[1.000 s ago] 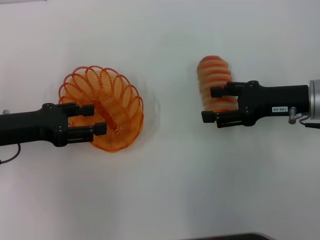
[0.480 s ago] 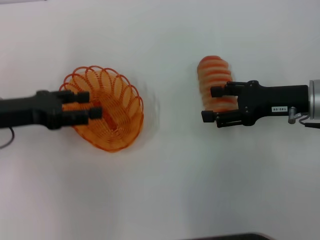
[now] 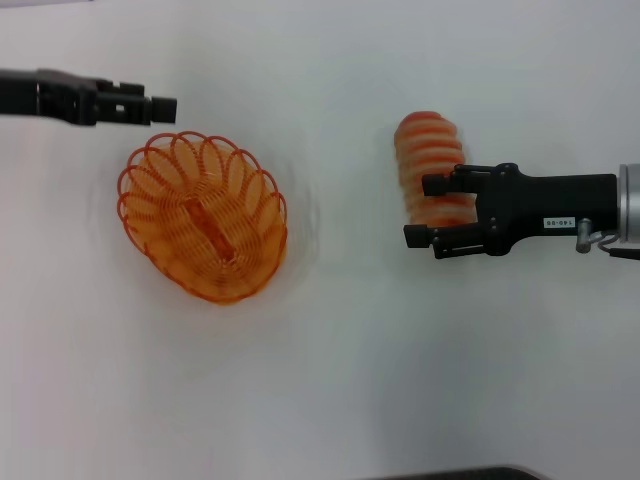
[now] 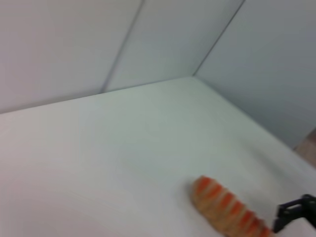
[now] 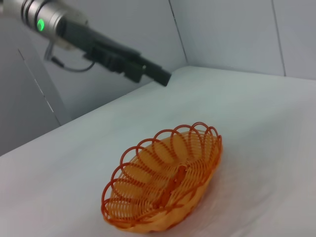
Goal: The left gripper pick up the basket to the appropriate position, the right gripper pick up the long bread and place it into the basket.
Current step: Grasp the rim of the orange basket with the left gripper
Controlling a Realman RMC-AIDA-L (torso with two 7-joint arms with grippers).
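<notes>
Orange wire loops ring the basket [image 3: 203, 217], which sits on the white table [image 3: 330, 380] on the robot's left side, empty and touched by nothing. The left gripper [image 3: 160, 102] hangs above and beyond the basket's far rim, clear of it; its fingers are apart with nothing between them, and in the right wrist view it floats well above the wire with open air under it. The basket's placing looks unfinished, by my reading.

The coming move is the left gripper's, to the basket's rim. The long bread [image 3: 430, 167] lies on the table to the robot's right, its long axis running roughly away from the robot with a slight lean — nearly crosswise to the right gripper [image 3: 420, 211], which reaches in from the right edge. The jaws stand apart, one finger over the loaf's near portion and the other just past its near end, so they look set to bracket that end and not the middle; whether any pad touches the crust I cannot tell. The right arm is plainly the nearer one.

The basket lies well apart to the gripper's left, its long axis tilted much as the loaf's is — so a sideways carry with little turning should suit.
</notes>
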